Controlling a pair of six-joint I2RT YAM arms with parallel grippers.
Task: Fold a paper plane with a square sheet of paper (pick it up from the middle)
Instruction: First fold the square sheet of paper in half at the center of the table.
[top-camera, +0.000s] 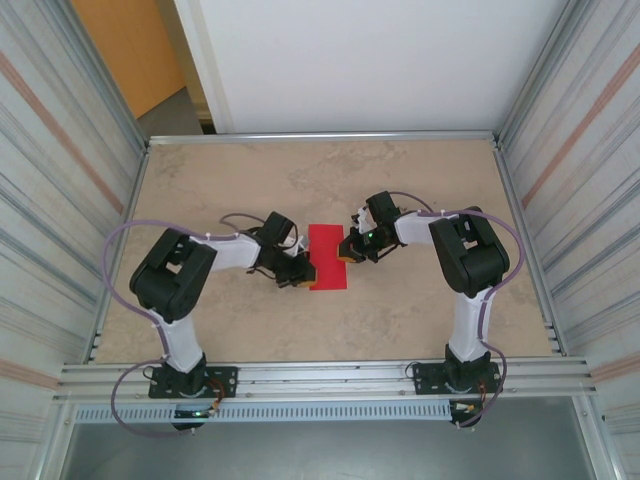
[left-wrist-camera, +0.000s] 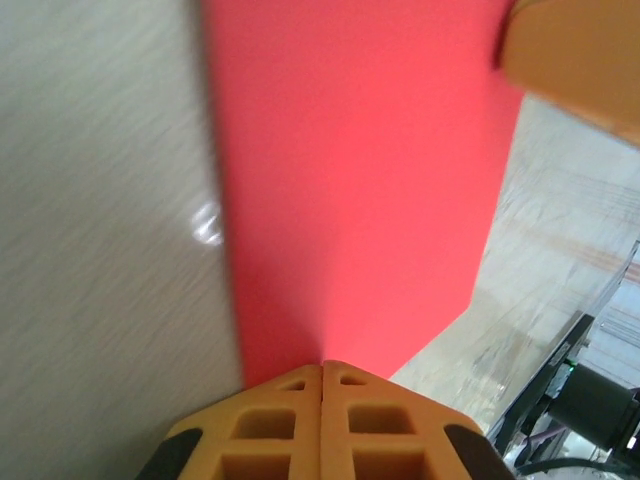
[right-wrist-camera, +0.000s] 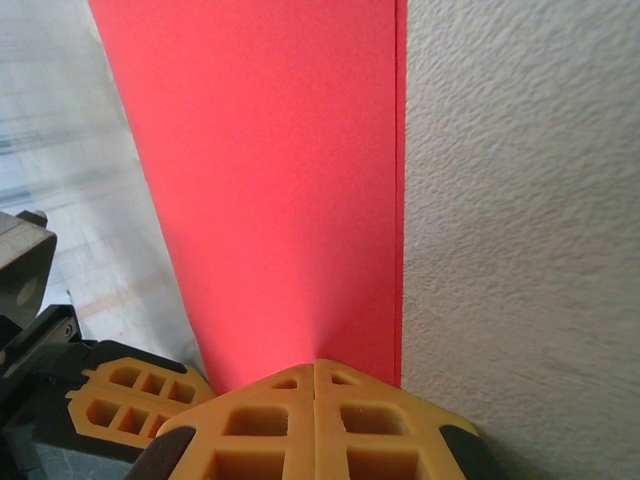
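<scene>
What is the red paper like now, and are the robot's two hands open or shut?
red paper: flat on the table, folded into a rectangle, not a plane yet.
left gripper: shut, tips at the paper's edge.
right gripper: shut, tips at the paper's edge.

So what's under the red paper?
The beige table lies under the red paper. In the right wrist view a second red layer peeks out along its edge, so it looks folded. Anything between the layers is covered.
</scene>
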